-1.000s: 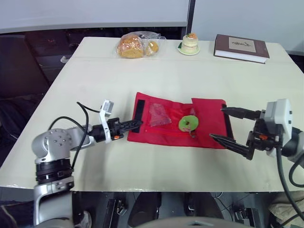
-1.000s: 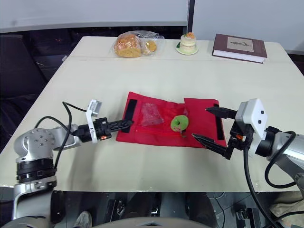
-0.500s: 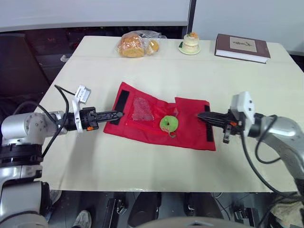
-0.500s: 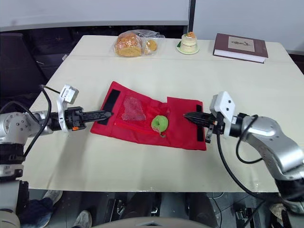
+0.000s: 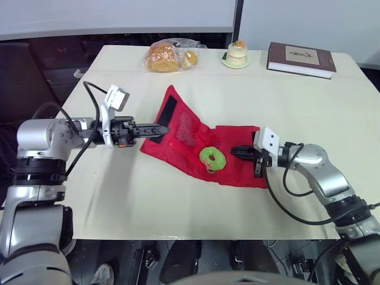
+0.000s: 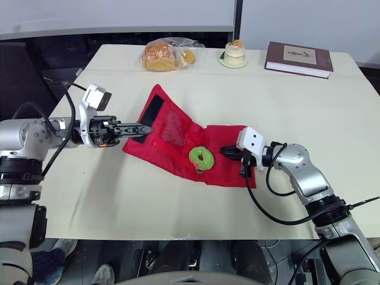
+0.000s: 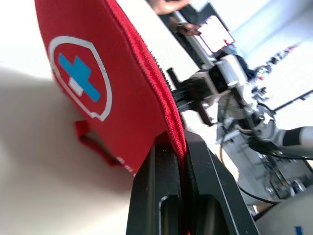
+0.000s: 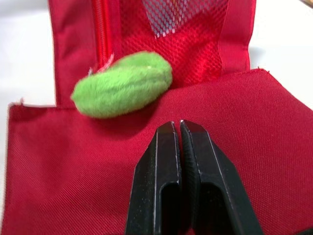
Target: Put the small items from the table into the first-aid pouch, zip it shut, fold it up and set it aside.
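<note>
- The first-aid pouch (image 5: 178,153) lies open on the worktop (image 5: 148,202), its long axis running left to right between the two arms.
- The left gripper (image 5: 158,128) pinches the pouch's left edge and holds that end tilted up off the worktop. The left wrist view shows red fabric clamped between the fingers and a white shield emblem (image 7: 80,78) with a blue cross on the outer face.
- The right gripper (image 5: 235,151) has its fingers pressed together, tips at the flat right-hand flap. Whether any fabric is caught between them cannot be told.
- A green plush ring (image 5: 212,158) sits on the pouch's open inner face, just below the mesh pocket (image 5: 185,126) and beside the zip, not inside a compartment.
- The ring lies between the grippers, just beside the right fingertips on their left, and well apart from the left gripper, so the right arm is the nearer one.
- Judged from this, packing is finished. Folding the raised left end over toward the right would fold in the ring, a charm on the zip pull.
</note>
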Robot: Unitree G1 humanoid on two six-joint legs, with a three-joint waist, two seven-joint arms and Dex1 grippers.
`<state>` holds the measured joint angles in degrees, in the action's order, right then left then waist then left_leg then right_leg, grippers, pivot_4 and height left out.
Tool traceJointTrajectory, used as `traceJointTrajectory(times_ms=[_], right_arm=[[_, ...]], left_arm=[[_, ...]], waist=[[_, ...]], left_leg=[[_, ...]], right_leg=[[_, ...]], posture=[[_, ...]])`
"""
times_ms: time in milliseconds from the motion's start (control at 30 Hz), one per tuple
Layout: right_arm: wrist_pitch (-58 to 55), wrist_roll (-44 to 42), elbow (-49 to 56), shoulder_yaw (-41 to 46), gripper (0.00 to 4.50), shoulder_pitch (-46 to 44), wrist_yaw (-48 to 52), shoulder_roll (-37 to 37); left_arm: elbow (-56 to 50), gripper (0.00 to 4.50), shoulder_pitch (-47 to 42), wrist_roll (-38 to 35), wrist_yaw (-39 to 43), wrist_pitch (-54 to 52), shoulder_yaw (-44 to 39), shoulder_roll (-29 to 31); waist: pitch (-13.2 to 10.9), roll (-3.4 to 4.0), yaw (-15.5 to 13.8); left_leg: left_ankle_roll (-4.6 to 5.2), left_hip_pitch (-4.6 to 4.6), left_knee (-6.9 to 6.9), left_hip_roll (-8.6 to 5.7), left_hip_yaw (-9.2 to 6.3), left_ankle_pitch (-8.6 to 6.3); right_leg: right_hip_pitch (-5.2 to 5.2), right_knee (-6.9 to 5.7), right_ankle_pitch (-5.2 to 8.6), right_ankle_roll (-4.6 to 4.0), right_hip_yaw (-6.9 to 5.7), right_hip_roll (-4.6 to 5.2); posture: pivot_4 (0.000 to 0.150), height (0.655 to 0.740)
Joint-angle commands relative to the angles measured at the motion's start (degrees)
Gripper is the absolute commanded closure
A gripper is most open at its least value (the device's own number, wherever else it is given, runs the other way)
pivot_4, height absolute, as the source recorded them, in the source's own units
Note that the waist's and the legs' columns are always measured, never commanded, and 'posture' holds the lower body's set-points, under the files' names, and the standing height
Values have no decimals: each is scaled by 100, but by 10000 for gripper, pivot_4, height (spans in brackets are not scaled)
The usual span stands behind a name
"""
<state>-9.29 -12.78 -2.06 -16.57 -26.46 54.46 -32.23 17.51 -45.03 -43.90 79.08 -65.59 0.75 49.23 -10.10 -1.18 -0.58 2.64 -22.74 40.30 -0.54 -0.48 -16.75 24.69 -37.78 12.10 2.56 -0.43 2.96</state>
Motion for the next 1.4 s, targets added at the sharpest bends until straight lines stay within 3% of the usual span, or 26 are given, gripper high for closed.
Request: traceJointTrajectory(times_ms=[33,333,500,633,933,1100,1267,1400], right_arm=[[-100,408,-448,-157,42865,27,-15,8],[-141,579,-693,-96,42865,-164,-80,192],[-152,586,-666,10,42865,-148,-172,275],[-537,63,-79,439,42865,33,-309,412],[-2129,-1864,2196,2459,42865,1243,-300,-394],[-1963,-2071,2696,3551,42865,2449,41,-1074],[-1778,-2176,2959,4521,42865,3460,138,-1172],[-1751,-2295,3227,4767,42865,3720,-86,-1030]], left_arm=[[-211,45000,-506,-68,168,133,79,-324],[-571,45000,-909,-21,135,243,646,-1503],[-164,45000,-1005,267,95,551,892,-2106],[369,45000,-1033,559,71,862,955,-2410],[996,45000,-1116,936,245,1230,1074,-2825],[1120,45000,-1126,1107,241,1284,1181,-3127],[1334,45000,-1144,1301,225,1323,1312,-3543],[1675,45000,-1156,1540,35,1547,1331,-3819]], waist=[[7,-12,-17],[10,-13,91],[10,-13,121],[10,-10,128],[-2,7,-1],[-1,7,-31],[-3,13,-27],[-1,16,-3]], left_leg=[[0,0,4,0,-3,0],[-22,5,4,1,0,13],[-20,6,4,-1,-1,12],[-20,6,1,1,-4,12],[4,-15,2,-14,-7,-2],[9,-16,0,-14,-15,-5],[12,-9,0,-16,-1,-6],[12,-3,2,-14,3,-6]], right_leg=[[-1,-2,0,0,-1,-2],[-2,-8,0,-1,7,-4],[-4,-8,0,-1,8,-4],[-2,-11,0,-1,6,-6],[6,-1,0,1,5,7],[3,1,1,2,-5,5],[1,1,2,5,8,4],[-1,-2,2,6,14,0]], posture=[[1500,7289],[1500,7289],[1500,7289],[1500,7289],[1500,7289],[1500,7289],[1500,7289],[1500,7289]])
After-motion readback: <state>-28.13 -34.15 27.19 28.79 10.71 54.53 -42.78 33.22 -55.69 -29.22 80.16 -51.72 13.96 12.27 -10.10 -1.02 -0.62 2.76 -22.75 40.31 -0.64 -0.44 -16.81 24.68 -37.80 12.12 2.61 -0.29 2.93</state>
